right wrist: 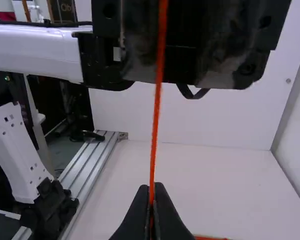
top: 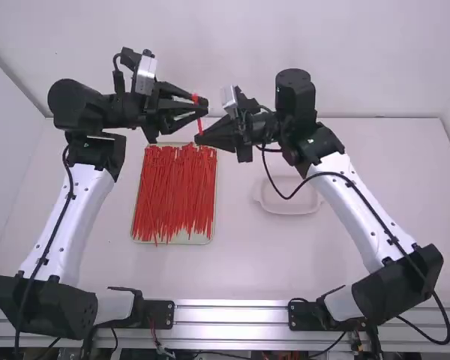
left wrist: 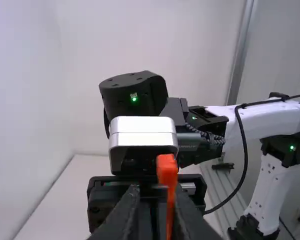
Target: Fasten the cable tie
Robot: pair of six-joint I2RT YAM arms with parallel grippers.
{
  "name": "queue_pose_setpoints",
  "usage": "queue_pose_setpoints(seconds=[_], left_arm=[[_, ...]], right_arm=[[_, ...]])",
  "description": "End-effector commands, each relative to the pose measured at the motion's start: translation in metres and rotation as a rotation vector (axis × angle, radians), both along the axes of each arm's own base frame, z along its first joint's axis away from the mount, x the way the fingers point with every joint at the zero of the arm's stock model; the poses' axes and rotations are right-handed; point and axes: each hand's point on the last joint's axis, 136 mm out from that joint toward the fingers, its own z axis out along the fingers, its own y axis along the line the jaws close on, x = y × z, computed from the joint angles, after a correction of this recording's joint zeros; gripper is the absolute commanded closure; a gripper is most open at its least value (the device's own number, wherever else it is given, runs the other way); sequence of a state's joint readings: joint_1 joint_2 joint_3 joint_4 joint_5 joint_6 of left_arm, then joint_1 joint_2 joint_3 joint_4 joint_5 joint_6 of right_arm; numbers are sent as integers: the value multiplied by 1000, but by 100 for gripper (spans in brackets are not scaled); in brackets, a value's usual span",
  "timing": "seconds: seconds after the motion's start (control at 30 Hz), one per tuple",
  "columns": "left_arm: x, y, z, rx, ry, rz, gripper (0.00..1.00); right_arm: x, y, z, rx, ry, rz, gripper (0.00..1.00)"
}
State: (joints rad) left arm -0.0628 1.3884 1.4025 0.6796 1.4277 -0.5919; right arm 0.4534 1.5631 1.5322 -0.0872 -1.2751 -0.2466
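Black-fingered, the right hand [right wrist: 150, 192] was closed tight on the lower end of a red cable tie [right wrist: 157, 105], the strap pinched between its two tips with no gap showing. From that grip the tie rose toward 12 o'clock into the left hand [top: 203, 107], which met it near the wider head end. Whether the left hand was clamped on the strap or only set around it I could not tell.

Seen from above, both hands were up off the bench [top: 345, 247], the left coming in from 9 o'clock and the right from 3 o'clock. The right hand's tip sat just at 6 o'clock of the left's. The tie stood nearly upright between them, head uppermost.

Below them, toward 6 o'clock, a pale tray [top: 213, 225] lay on the bench with a thick heap of loose red ties [top: 172, 191] running lengthwise on it. At 3 o'clock of the tray, near it but apart, sat a shallow clear container [top: 285, 211], with the right arm's black cable [top: 274, 180] looping over it.
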Motion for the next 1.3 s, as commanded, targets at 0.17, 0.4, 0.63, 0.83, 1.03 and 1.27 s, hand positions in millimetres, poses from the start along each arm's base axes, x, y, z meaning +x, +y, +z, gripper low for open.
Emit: queue_pose_setpoints(seconds=[0.17,0.4,0.63,0.83,1.03,1.27], left_arm=[[4,0,7,-32,36,33,98],[6,1,8,-38,36,44,85],[6,1,7,-37,36,42,98],[6,1,7,-36,37,41,86],[7,4,7,-36,37,50,84],[7,5,6,-32,43,48,98]], right_arm=[[-2,2,6,9,-16,9,100],[-2,2,6,9,-16,9,100],[-1,2,6,12,-30,9,100],[-2,2,6,12,-30,9,100],[-2,2,6,12,-30,9,100],[-2,2,6,12,-30,9,100]])
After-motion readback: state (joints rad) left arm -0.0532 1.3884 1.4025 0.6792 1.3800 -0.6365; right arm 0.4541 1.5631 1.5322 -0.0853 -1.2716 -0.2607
